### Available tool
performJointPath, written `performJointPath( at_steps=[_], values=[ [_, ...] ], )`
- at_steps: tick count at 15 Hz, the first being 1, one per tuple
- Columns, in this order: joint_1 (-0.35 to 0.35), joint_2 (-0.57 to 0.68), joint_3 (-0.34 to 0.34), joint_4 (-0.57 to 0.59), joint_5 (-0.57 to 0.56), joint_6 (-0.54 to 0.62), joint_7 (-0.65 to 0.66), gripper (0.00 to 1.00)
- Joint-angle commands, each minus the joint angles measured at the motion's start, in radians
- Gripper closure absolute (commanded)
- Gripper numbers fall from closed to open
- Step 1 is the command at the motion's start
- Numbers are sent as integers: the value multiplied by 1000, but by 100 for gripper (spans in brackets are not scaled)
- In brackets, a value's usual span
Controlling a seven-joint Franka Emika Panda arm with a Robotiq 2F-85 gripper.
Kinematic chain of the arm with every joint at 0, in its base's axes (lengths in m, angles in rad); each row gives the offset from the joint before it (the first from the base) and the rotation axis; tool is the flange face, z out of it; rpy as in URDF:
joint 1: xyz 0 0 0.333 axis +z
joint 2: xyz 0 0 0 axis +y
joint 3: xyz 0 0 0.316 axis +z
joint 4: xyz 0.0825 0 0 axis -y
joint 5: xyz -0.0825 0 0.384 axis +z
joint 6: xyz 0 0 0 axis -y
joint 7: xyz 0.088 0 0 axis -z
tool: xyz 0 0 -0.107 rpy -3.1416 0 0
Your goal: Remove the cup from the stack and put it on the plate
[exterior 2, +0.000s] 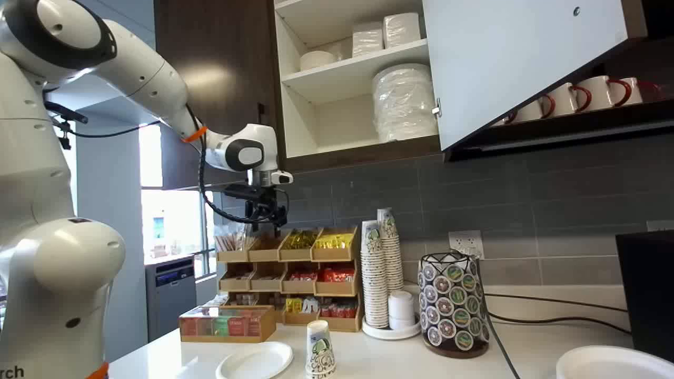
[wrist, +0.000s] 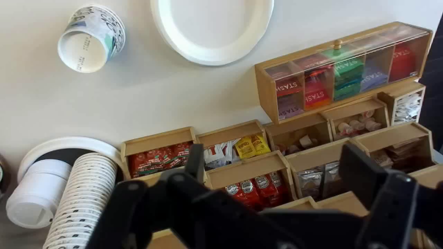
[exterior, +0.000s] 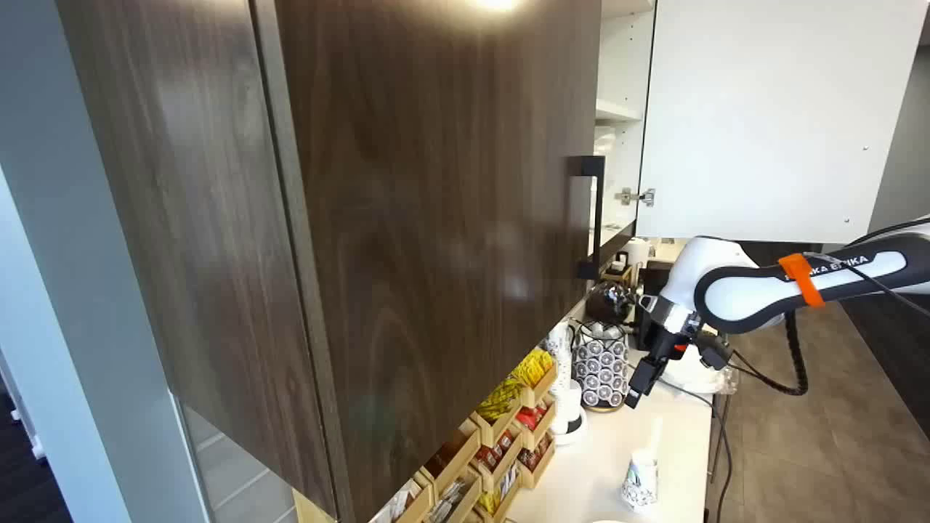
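A short stack of patterned paper cups stands upside down on the counter; it also shows in the wrist view and in an exterior view. Several nested rims show at its lower end. The white round plate lies beside the stack with nothing on it; it also shows in the wrist view, cut by the top edge. My gripper is open and empty, its fingers wide apart. It is high above the counter, near the packet rack, apart from both stack and plate; it shows in both exterior views.
A wooden packet rack and tea box stand behind the plate. Tall cup stacks and white lids stand on a white dish. A pod carousel is nearby. An open cabinet door hangs above.
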Motion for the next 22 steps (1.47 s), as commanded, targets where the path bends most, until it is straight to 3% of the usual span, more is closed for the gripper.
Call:
performJointPath(
  at_steps=[1,6,15,18,22],
  values=[
    [-17,0,16,2,5,-4,-3,0],
    [-17,0,16,2,5,-4,-3,0],
    [-188,187,63,-133,-403,297,283,0],
    [-207,281,68,-129,-543,353,408,0],
    [-188,396,42,-87,-677,343,538,0]
  ],
)
